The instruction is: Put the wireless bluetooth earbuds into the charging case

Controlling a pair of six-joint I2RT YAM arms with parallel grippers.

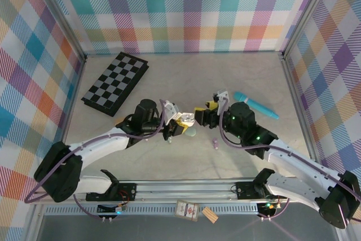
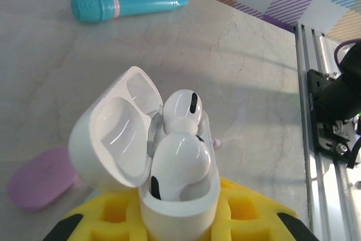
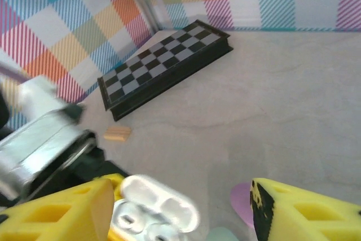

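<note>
Two white earbuds (image 2: 181,159) sit in the open charging case (image 2: 110,139), which the left hand (image 1: 180,123) grips above mid-table. The right hand (image 3: 180,210) is partly open at the case's three o'clock. A purple object (image 1: 215,142) lies on the table (image 1: 225,71) at five o'clock.

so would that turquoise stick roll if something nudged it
Probably: the turquoise stick looks round and lies flat on the smooth table, so a sideways nudge would likely roll it. It tapers toward one end, so it may curve rather than roll straight.
</note>
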